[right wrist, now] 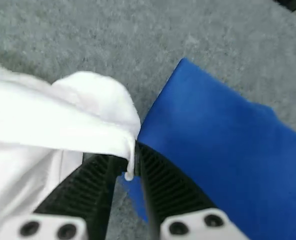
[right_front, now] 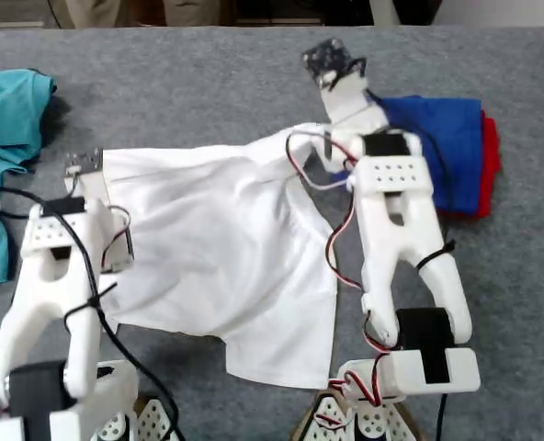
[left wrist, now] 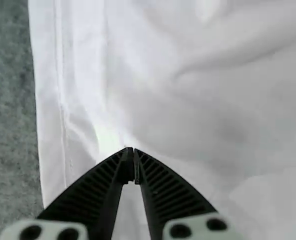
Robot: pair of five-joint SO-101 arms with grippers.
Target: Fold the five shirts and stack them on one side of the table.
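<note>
A white shirt (right_front: pixel 217 248) lies spread and rumpled across the middle of the grey table (right_front: pixel 208 83). My left gripper (left wrist: pixel 130 152) is shut at the shirt's left hem (left wrist: pixel 48 100), and the cloth pulls taut from its tips; from above it sits partway along the shirt's left edge (right_front: pixel 84 165). My right gripper (right wrist: pixel 133 150) is shut on a bunched white corner (right wrist: pixel 95 100), held just beside the folded blue shirt (right wrist: pixel 228 150). The right arm (right_front: pixel 396 211) covers that corner from above. The blue shirt (right_front: pixel 437 147) lies folded on a red shirt (right_front: pixel 491 156) at the right.
A teal shirt (right_front: pixel 5 119) lies crumpled at the table's left edge. Bare grey table stretches along the back and at the front right. Both arm bases stand at the near edge.
</note>
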